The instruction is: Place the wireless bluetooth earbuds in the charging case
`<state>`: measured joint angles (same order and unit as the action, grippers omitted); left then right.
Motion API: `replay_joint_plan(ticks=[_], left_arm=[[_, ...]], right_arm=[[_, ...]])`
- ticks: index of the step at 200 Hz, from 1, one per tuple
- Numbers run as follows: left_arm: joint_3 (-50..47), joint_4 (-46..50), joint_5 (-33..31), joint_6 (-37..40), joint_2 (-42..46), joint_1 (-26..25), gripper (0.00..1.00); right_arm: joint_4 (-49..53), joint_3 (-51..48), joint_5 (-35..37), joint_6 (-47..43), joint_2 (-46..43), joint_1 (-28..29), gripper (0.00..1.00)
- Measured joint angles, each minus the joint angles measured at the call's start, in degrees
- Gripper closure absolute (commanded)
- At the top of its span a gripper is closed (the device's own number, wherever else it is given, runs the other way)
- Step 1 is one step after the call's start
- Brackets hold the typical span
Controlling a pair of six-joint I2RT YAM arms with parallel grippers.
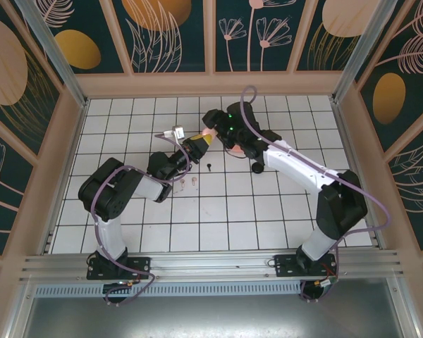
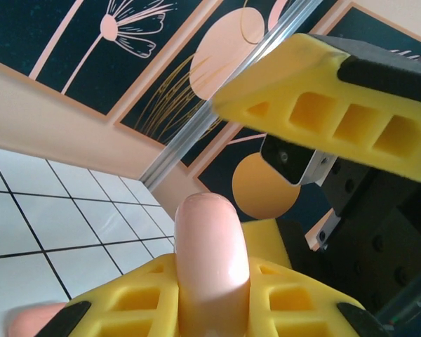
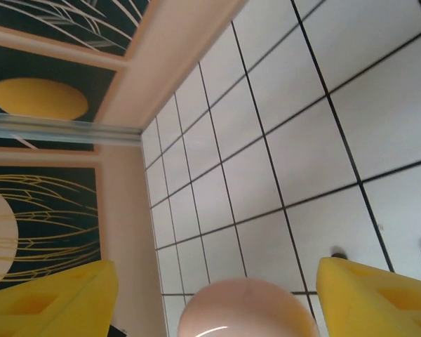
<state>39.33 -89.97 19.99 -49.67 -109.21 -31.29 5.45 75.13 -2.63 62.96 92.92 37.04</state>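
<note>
My left gripper [image 1: 199, 143] is shut on a pale pink charging case [image 1: 209, 134], held above the tiled floor. In the left wrist view the case [image 2: 205, 253] stands upright, clamped between my yellow pads [image 2: 126, 302]. My right gripper [image 1: 216, 127] hovers over the case's free end. In the right wrist view its yellow fingers [image 3: 379, 295] stand wide apart, with the case's rounded end [image 3: 245, 312] between them and a gap on each side. A black earbud [image 1: 209, 167] lies on the floor below. Tiny pinkish earbuds [image 1: 188, 184] lie near the left forearm.
A small black object [image 1: 257, 167] and a coral-pink one [image 1: 236, 149] sit on the tiles under the right arm. The right gripper's finger [image 2: 323, 105] looms close above the left wrist camera. Wooden walls [image 1: 211, 84] ring the white tiled floor.
</note>
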Motion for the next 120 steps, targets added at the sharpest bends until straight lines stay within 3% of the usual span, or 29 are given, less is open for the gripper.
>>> replay_joint_plan(ticks=[23, 50, 88, 120], left_arm=[[0.00, 0.48, 0.85, 0.04, 0.66, 0.00, 1.00], [0.02, 7.45, 4.92, 1.31, 4.94, 0.17, 1.00], [2.38, 19.02, 13.22, 6.19, 11.28, 1.03, 1.00], [4.74, 28.98, 18.84, 10.88, 14.99, 1.57, 1.00]], right_arm=[[-0.59, -1.20, 0.50, -1.51, -3.43, -1.79, 0.24], [-3.28, -10.32, -1.84, -8.61, -13.05, -5.25, 0.25], [-5.64, -20.37, -10.05, -23.02, -22.99, -11.98, 0.25], [-6.16, -25.73, -18.34, -35.80, -26.86, -12.87, 0.26]])
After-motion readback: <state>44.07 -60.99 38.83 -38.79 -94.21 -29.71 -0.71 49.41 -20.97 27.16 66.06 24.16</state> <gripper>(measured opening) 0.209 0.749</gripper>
